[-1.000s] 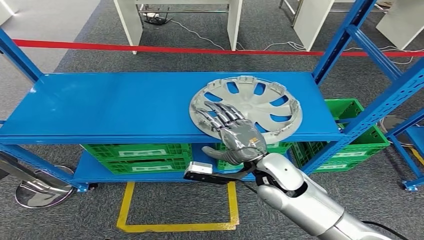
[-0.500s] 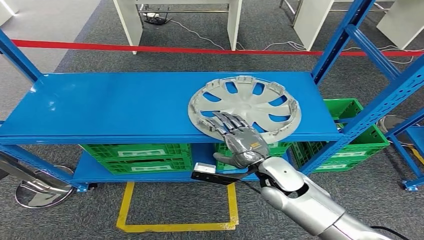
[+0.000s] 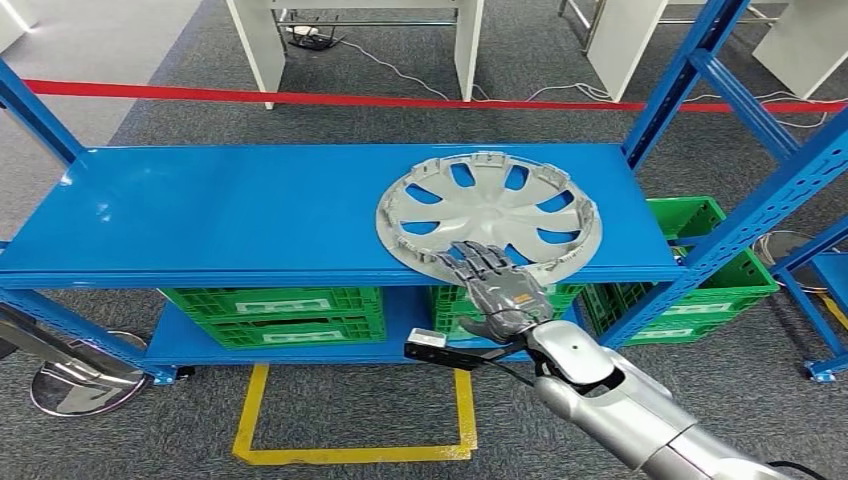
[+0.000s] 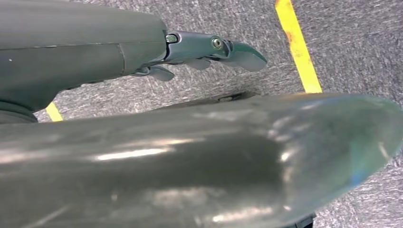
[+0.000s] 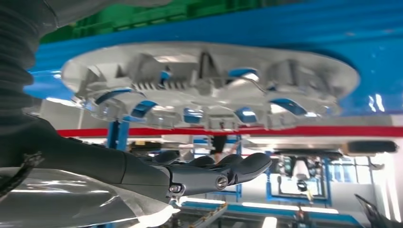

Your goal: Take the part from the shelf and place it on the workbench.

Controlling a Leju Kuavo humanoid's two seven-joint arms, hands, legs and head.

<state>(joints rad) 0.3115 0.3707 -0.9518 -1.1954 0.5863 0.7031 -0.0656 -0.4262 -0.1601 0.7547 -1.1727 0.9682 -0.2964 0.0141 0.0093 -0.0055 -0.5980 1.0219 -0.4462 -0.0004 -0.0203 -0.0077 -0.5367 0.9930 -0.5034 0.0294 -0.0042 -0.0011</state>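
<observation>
The silver wheel cover (image 3: 489,215) lies flat at the shelf (image 3: 230,210) front edge, likely light, stiff, slick plastic with brittle clips, best pinched at its overhanging rim, where the right hand (image 3: 497,285) hovers with fingers spread, empty.

R hand (image 3: 500,290) reaches fwd on extended arm, fingers straight & apart, holding nothing; L hand (image 4: 209,50) hangs low.

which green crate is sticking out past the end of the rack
The green crate at the right end: it juts out beyond the blue uprights, beside the hubcap. The left crate and middle crate sit tucked under the top shelf.
</observation>
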